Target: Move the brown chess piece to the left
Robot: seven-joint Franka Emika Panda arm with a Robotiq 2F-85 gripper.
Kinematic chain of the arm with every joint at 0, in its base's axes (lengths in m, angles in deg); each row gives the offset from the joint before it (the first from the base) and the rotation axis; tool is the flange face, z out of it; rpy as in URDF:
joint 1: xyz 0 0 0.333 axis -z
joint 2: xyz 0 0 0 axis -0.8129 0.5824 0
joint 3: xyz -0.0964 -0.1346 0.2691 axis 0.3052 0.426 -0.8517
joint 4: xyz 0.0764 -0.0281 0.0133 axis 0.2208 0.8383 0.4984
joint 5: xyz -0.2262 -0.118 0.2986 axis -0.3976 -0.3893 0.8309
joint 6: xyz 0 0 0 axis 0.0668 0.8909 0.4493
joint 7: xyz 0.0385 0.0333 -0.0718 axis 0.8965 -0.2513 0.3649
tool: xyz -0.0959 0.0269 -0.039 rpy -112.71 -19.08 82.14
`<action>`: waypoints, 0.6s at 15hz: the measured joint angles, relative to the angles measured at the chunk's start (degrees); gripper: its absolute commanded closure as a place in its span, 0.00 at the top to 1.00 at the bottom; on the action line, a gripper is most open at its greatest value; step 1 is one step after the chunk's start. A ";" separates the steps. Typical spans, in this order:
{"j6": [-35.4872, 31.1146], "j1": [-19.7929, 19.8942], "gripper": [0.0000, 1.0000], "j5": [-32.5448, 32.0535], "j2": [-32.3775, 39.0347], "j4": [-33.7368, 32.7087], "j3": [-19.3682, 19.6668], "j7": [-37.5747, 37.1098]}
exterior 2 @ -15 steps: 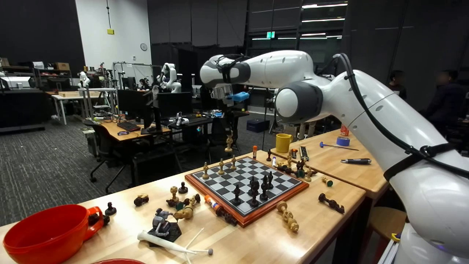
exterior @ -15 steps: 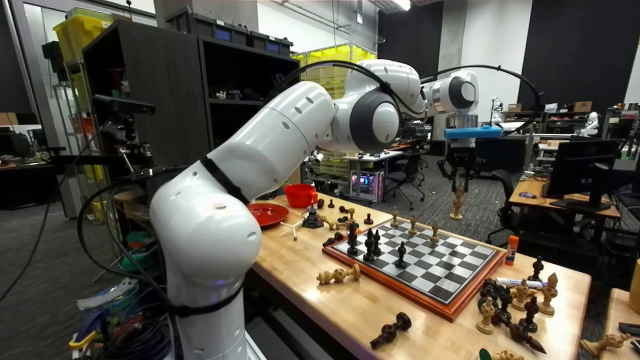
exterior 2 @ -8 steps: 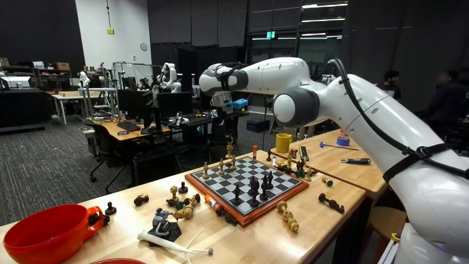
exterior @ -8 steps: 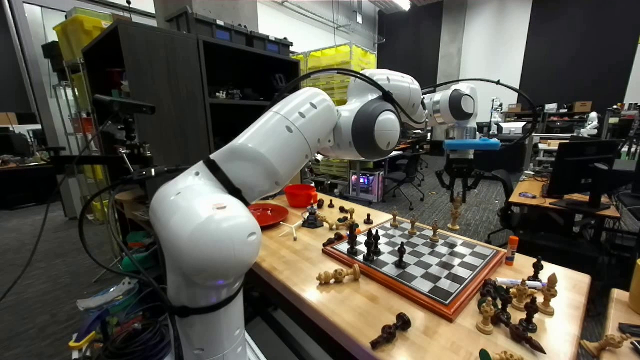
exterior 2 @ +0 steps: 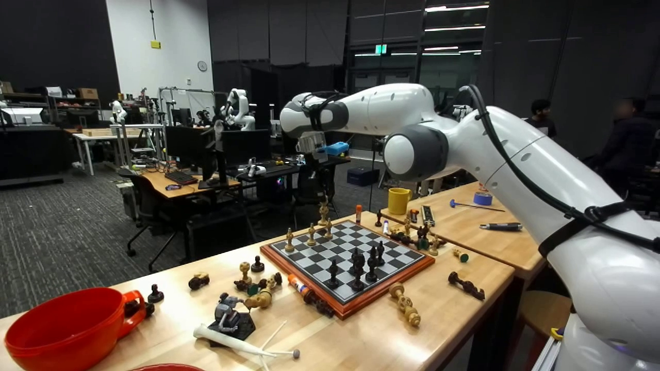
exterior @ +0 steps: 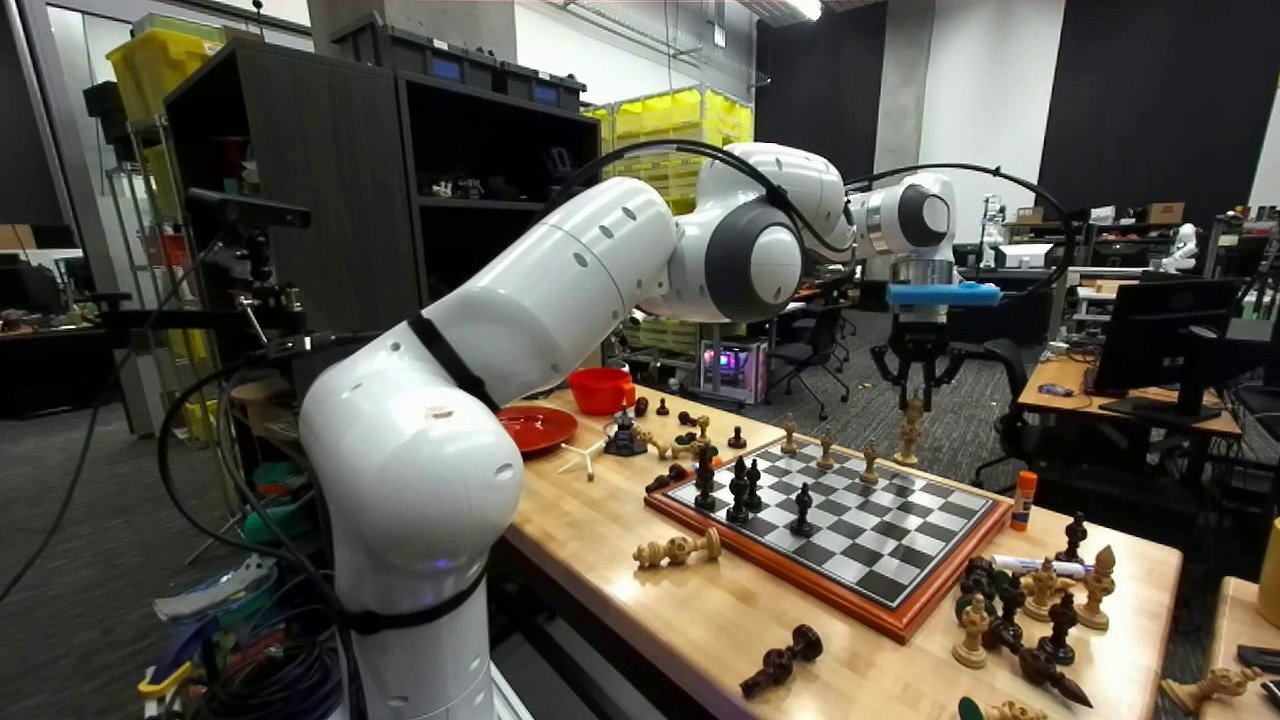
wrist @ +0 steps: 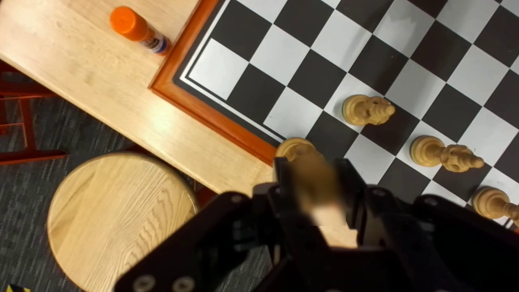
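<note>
- Your pincer [wrist: 313, 172] is clenched on the brown piece [exterior: 908, 440], held roughly upright, base down.
- Below your pincer is the edge of the board [wrist: 219, 69]; you can't tell whether the base touches it.
- Near your pincer, on the board, stand three similar pieces [wrist: 427, 152]; farther from it, the dark pieces [exterior: 738, 490].

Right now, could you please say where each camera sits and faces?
An exterior view: beside the arm, looking across the chessboard; arm and gripper show.
An exterior view: near the red bowl, looking over the table; arm at picture right.
Wrist view: on the arm, facing down at the chessboard; gripper shows, holding a brown chess piece.
Both exterior views share arm and chessboard.
</note>
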 measured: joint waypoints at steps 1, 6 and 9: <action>0.06 -0.02 0.08 0.00 0.00 0.00 0.00 0.00; 0.38 -0.30 0.08 0.00 0.00 0.00 -0.01 0.02; 0.68 -0.53 0.08 0.00 -0.01 0.00 -0.01 0.09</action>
